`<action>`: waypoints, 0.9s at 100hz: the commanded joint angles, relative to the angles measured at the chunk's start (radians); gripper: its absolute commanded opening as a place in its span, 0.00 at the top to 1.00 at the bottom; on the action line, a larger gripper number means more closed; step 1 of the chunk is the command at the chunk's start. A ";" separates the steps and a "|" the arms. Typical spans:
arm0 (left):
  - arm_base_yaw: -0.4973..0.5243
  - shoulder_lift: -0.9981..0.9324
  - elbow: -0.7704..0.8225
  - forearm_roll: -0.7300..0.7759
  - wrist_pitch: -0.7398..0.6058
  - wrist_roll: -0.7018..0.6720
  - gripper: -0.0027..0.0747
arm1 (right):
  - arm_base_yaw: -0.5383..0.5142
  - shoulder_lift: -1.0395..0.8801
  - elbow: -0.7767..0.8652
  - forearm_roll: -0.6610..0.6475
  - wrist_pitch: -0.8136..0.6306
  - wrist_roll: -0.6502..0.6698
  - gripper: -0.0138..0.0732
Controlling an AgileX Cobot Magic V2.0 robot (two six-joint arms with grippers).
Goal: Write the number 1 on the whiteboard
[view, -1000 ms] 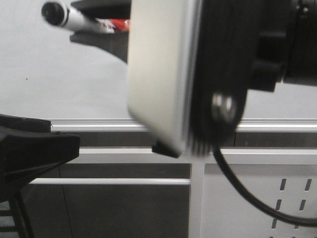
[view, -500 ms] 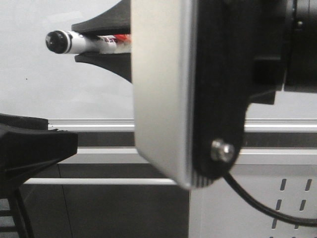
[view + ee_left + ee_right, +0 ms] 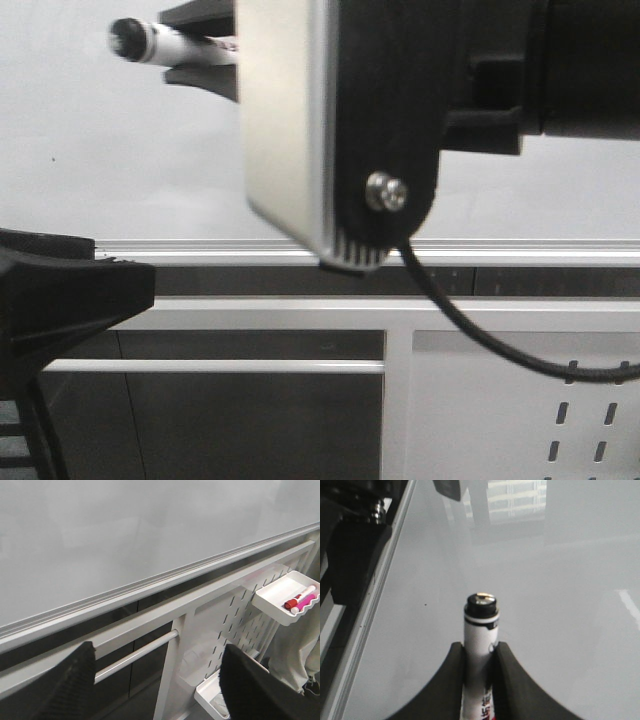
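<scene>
The whiteboard (image 3: 100,150) fills the back of the front view above its silver frame edge. My right gripper (image 3: 197,45) is shut on a white marker (image 3: 150,42) with a black end, high on the left and pointing left. In the right wrist view the gripper (image 3: 480,652) clamps the marker (image 3: 480,625), which points at the glossy whiteboard (image 3: 560,605). I cannot tell whether the tip touches. The number 1 is out of view; only a tiny black speck (image 3: 425,604) marks the board. My left gripper (image 3: 160,680) is open and empty below the whiteboard (image 3: 125,530).
My right arm's wrist block (image 3: 340,130) hides the middle of the front view. Below the board run a white rail (image 3: 210,366) and a slotted white panel (image 3: 520,400). A white tray (image 3: 272,597) holds red and pink markers (image 3: 300,601).
The right gripper dipped with the marker half a second ago and has since risen again and shifted slightly right. The left gripper has stayed put.
</scene>
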 commanded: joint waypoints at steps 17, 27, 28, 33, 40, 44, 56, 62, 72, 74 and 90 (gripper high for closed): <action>-0.003 -0.022 -0.011 -0.026 -0.218 0.003 0.36 | -0.028 -0.027 -0.032 0.020 -0.073 -0.006 0.93; -0.003 -0.022 -0.011 -0.026 -0.218 0.003 0.36 | -0.028 -0.027 -0.032 0.020 -0.073 -0.006 0.93; -0.003 -0.022 -0.011 -0.026 -0.218 0.003 0.36 | -0.028 -0.027 -0.033 0.020 -0.073 -0.006 0.93; -0.003 -0.022 -0.011 -0.026 -0.218 0.003 0.36 | -0.028 -0.025 -0.033 0.020 -0.073 -0.006 0.93; -0.003 -0.022 -0.011 -0.026 -0.218 0.003 0.36 | -0.035 -0.022 -0.033 0.020 -0.077 -0.006 0.93; -0.003 -0.022 -0.011 -0.026 -0.218 0.003 0.36 | -0.037 -0.020 -0.033 0.022 -0.077 -0.006 0.93; -0.003 -0.022 -0.011 -0.026 -0.218 0.003 0.36 | -0.039 -0.014 -0.033 0.020 -0.083 -0.006 0.93; -0.003 -0.022 -0.011 -0.026 -0.218 0.003 0.36 | -0.039 -0.010 -0.034 0.020 -0.093 -0.006 0.93; -0.003 -0.022 -0.011 -0.026 -0.218 0.003 0.36 | -0.039 -0.007 -0.043 0.020 -0.094 -0.006 0.93; -0.003 -0.022 -0.011 -0.026 -0.218 0.003 0.36 | -0.039 -0.007 -0.045 0.020 -0.094 -0.006 0.93; -0.003 -0.022 -0.011 -0.026 -0.218 0.003 0.36 | -0.039 -0.007 -0.059 0.022 -0.081 -0.006 0.93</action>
